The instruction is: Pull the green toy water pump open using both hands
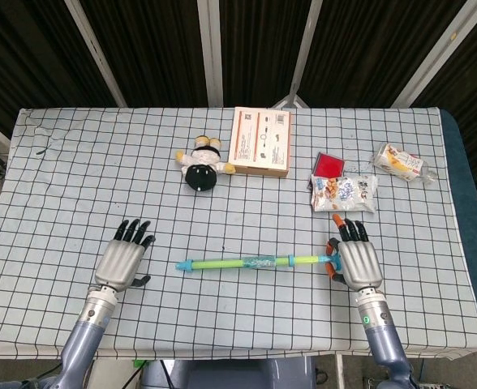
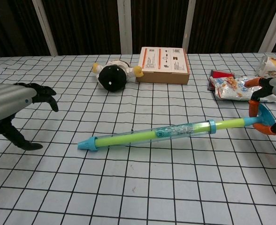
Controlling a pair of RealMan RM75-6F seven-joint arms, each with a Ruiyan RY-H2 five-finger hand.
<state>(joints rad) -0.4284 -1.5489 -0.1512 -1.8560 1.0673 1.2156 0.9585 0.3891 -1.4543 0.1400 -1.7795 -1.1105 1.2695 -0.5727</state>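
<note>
The green toy water pump [image 1: 247,262] lies along the checked table near its front edge, blue nozzle to the left, green rod and blue handle [image 1: 330,272] to the right. My right hand [image 1: 358,261] is over that handle and grips it; in the chest view the blue handle [image 2: 264,125] sits among its orange-tipped fingers, with the right hand [image 2: 275,88] at the frame's edge. My left hand [image 1: 123,261] hovers left of the nozzle with fingers spread, holding nothing, a few squares from the pump [image 2: 157,133]. The left hand [image 2: 11,101] enters the chest view from the left.
Behind the pump stand a cardboard box [image 1: 260,141] and a plush toy [image 1: 200,164]. A snack bag [image 1: 344,192], a red packet [image 1: 329,164] and another wrapper [image 1: 401,162] lie at the back right. The table's front edge [image 1: 238,350] runs just below both hands.
</note>
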